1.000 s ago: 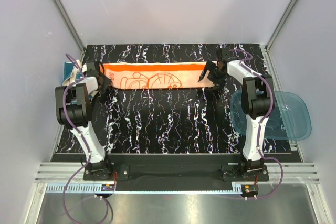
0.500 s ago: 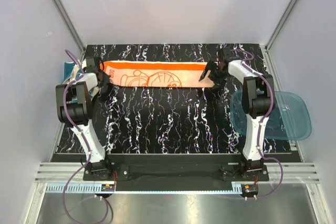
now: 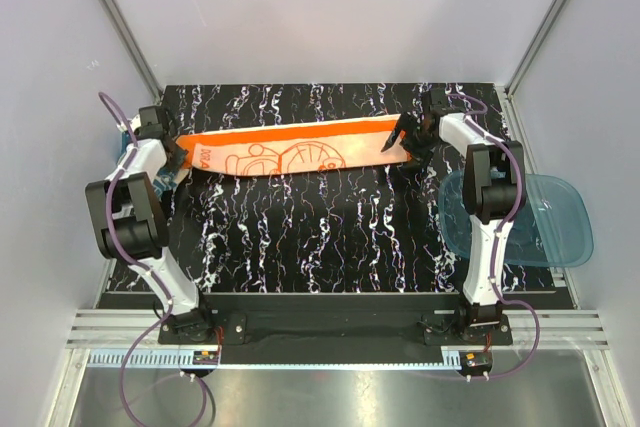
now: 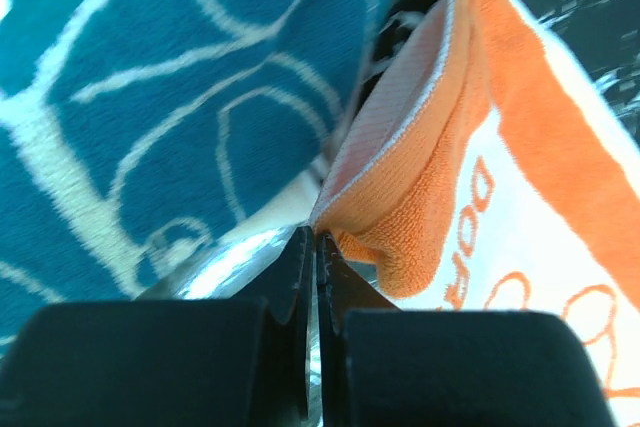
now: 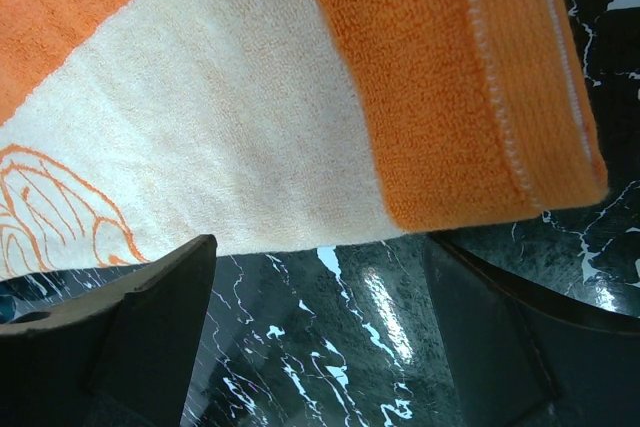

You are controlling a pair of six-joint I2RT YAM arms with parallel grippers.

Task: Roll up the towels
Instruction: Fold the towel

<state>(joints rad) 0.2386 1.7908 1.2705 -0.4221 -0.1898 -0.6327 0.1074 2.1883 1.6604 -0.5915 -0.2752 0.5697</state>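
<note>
One teal towel (image 4: 150,97), edges beyond frame

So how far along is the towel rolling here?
Done: nothing rolled; the orange towel lies stretched flat. In hand: the left gripper pinches its left end, the right gripper hangs open over the other end. Left: rolling it, then the teal towel.

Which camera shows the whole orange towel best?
The top external view: the orange towel lies stretched across the table, both ends showing. The left wrist view shows only one bunched corner, pinched in the shut left tool. The right wrist view shows only the other end, beyond the open right tool.
</note>
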